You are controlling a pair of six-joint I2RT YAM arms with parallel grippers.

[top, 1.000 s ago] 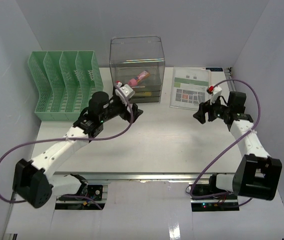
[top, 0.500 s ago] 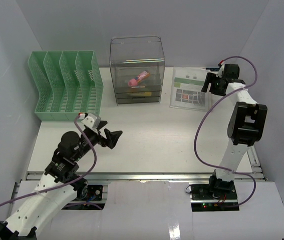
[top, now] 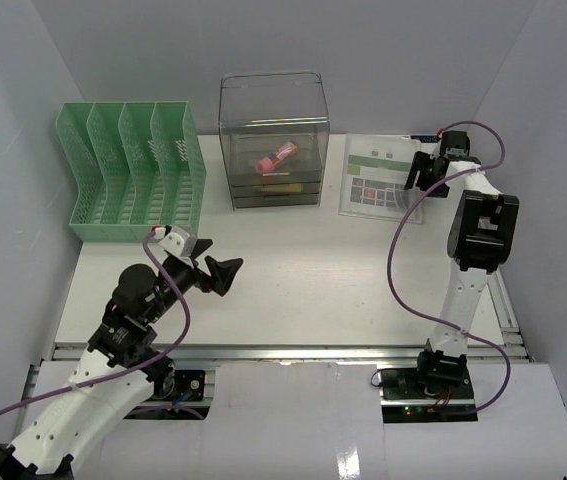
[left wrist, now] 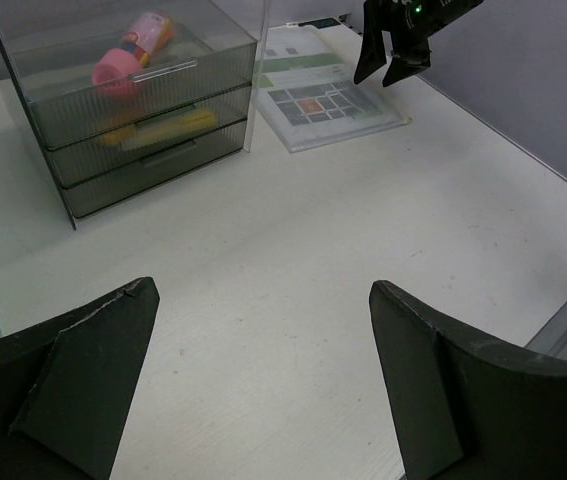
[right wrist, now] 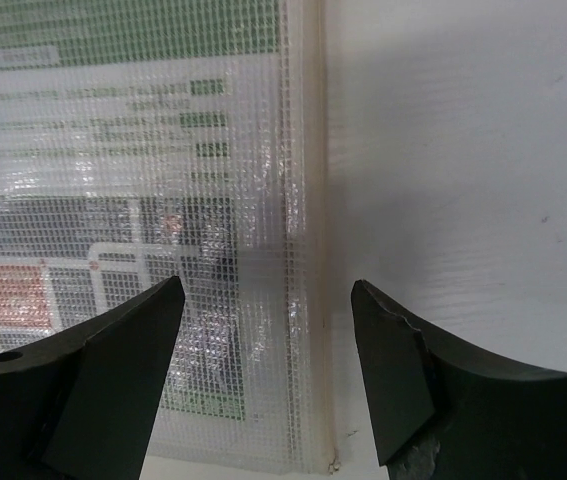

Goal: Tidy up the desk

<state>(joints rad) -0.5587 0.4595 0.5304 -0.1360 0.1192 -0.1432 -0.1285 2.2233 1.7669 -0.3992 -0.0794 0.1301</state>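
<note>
Since one second ago the left gripper (top: 230,276) has withdrawn from the clear drawer unit (top: 273,130) to the near-left part of the desk (top: 313,290). The right gripper (top: 421,176) has travelled to the far right, over the mesh document sleeve (top: 373,175).

Top view: the desk is white and fills the middle of the frame, with its aluminium rail (top: 293,351) along the near edge. A green file rack (top: 131,170) stands at far left, the drawer unit beside it, and the sleeve lies flat further right. A pink bottle (top: 276,157) lies in the top drawer. The left gripper hangs above bare desk, jaws spread wide, nothing held.

Left wrist view: both fingers stand well apart over bare white surface, and the gap is empty. Drawer unit and sleeve lie ahead.

Right wrist view: jaws are parted with nothing gripped. They straddle the sleeve's edge, one finger over the sleeve, the other over bare desk. Contact with the sleeve cannot be told
</note>
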